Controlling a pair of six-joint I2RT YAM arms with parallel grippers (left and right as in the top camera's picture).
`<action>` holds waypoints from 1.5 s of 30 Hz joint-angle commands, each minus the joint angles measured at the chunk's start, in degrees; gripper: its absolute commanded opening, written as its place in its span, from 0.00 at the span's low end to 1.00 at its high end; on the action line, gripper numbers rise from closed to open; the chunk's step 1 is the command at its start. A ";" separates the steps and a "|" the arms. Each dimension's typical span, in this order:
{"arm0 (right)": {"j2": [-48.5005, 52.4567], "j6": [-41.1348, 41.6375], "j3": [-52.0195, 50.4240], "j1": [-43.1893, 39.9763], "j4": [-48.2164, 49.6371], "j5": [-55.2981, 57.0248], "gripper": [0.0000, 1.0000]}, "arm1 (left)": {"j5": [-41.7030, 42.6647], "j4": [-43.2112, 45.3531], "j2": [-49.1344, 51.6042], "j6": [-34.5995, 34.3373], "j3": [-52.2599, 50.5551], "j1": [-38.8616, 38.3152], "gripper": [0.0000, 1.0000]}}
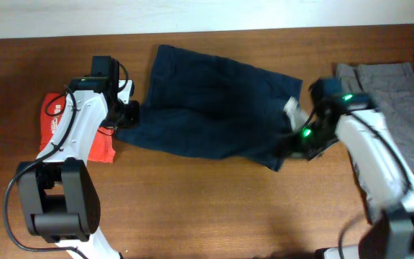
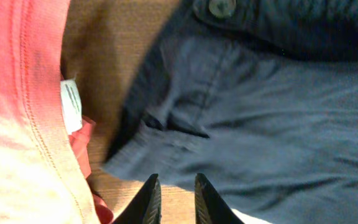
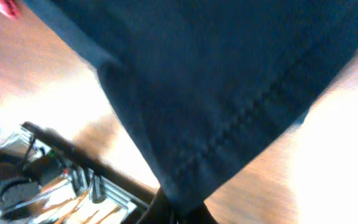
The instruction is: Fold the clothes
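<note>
Brown wood-grain bench (image 1: 192,208) seen from above, with a pale strip (image 1: 63,18) running along its far edge. Navy shorts (image 1: 214,108) lie spread and rumpled across the middle of the bench. A red T-shirt (image 1: 52,122) lies at the left, partly under the left arm. Grey shorts (image 1: 394,83) lie at the far right, reaching the picture's edge. The left claw (image 1: 129,114) stands at the left end of the navy shorts, between them and the T-shirt. In the left wrist view its fingers (image 2: 149,199) are narrowly parted at the fabric's edge, and nothing is seen between them. A white label (image 2: 71,106) on the T-shirt and a button (image 2: 221,6) on the shorts also show there. The right claw (image 1: 293,140) is closed on the right corner of the navy shorts. In the right wrist view the stitched hem runs down into its fingers (image 3: 179,211) above bare, glare-lit wood. Blurred cabling and hardware (image 3: 48,180) sit at the lower left of that view.
</note>
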 commanded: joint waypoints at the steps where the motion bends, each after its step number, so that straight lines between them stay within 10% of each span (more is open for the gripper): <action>1: -6.93 -2.78 16.61 -0.39 -7.26 11.87 0.04 | -0.55 0.61 0.55 -0.13 -0.48 0.52 0.17; 9: -6.14 1.27 23.45 -0.42 -9.75 21.27 0.09 | -0.52 0.33 0.55 -0.15 -0.48 0.52 0.20; 15: -1.77 5.11 19.41 -0.66 -8.66 22.99 0.63 | -0.26 0.09 0.55 -0.15 -0.48 0.39 0.24; 38: 6.16 4.44 8.83 -10.91 -5.84 18.82 0.65 | 21.18 1.99 0.57 9.20 -16.00 -6.73 0.27; 41: 6.19 4.44 6.67 -10.91 -5.35 18.82 0.65 | 19.91 3.30 0.57 9.16 -16.00 -6.86 0.01; 45: 6.19 4.72 4.72 -10.91 -4.48 18.84 0.65 | 10.62 2.69 0.37 3.19 -15.34 -5.38 0.01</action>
